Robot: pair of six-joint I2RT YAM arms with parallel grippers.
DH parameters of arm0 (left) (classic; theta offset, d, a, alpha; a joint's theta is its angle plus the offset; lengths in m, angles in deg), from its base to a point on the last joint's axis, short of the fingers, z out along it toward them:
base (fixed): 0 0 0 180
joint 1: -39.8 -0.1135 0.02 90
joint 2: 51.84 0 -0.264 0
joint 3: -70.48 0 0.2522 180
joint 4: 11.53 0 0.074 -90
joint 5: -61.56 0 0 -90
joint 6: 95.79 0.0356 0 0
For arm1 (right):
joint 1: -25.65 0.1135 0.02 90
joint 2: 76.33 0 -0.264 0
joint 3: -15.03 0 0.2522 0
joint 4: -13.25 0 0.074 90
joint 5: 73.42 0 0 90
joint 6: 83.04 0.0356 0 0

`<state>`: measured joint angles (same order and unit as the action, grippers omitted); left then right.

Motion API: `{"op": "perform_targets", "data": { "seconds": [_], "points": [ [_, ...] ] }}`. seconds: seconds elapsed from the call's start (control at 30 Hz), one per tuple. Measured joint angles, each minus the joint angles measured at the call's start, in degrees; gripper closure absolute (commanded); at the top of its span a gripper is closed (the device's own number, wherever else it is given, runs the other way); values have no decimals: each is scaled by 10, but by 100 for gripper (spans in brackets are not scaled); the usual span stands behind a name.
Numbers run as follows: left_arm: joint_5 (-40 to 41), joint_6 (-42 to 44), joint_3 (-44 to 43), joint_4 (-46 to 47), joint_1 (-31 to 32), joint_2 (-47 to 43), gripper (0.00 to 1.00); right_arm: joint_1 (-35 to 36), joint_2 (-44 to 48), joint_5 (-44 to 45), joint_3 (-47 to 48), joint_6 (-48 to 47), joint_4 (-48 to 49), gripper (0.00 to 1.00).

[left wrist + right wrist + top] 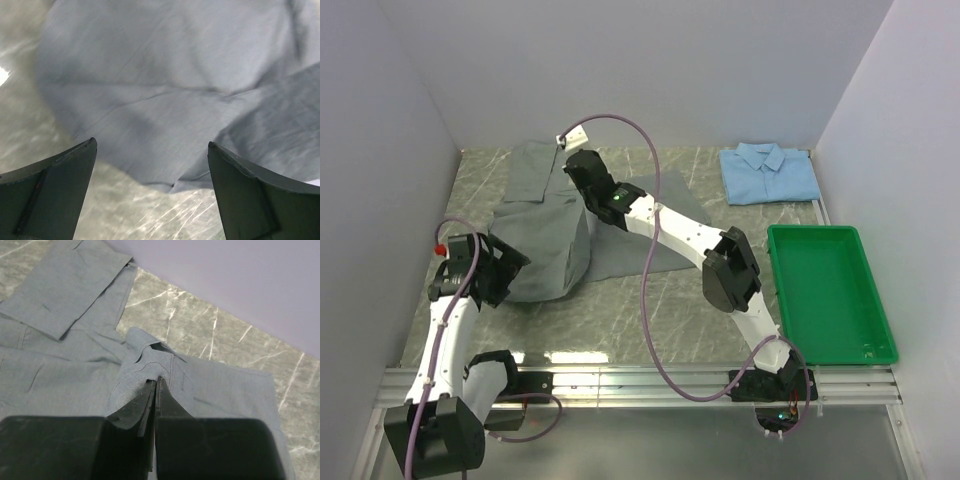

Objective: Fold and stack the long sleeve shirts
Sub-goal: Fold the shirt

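**Grey shirt** [545,235]: collared, on the far-left part of the desk [670,310]. Partly folded. One sleeve lies flat toward the far wall, a rounded mound of cloth sits at the near end, and a flat panel spreads to the right.

**Light blue shirt** [770,172]: folded, collar up, in the far-right corner, well apart from the grey one.

**Green plastic tray** [825,300]: right side of the desk, on the near side of the blue shirt.

**Right arm** [690,235]: reaches from the near right across to the far left. The right jaws are pressed together, pinching a pucker of grey cloth beside the collar.

**Left arm** [450,310]: by the left wall. The left jaws are spread wide, facing the shirt's rounded near-left edge. Whether they touch the cloth cannot be told.
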<state>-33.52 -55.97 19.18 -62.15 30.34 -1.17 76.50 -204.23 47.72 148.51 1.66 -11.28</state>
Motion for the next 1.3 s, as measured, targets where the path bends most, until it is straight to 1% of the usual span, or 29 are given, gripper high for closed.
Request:
{"op": "perform_targets", "data": {
  "seconds": [0.23,0.3,0.43,0.6,0.8,1.1,1.3],
  "points": [
    [32,-42,4,-73,0,-27,2,0,0,-10,-2,7,0,100],
    [34,-49,10,-77,0,-27,2,0,0,-14,-2,10,0,100],
    [28,-63,49,-69,0,-20,3,0,0,-24,-6,18,2,100],
    [-5,-82,98,-26,0,-7,8,0,0,-33,-24,23,0,100],
    [-45,-107,111,60,0,-5,8,0,1,-37,-48,27,0,100],
    [-45,-141,111,151,0,44,10,0,15,-38,-70,29,-12,100],
    [-27,-157,108,190,0,92,11,0,54,-38,-92,23,-21,100]
  ]
}}
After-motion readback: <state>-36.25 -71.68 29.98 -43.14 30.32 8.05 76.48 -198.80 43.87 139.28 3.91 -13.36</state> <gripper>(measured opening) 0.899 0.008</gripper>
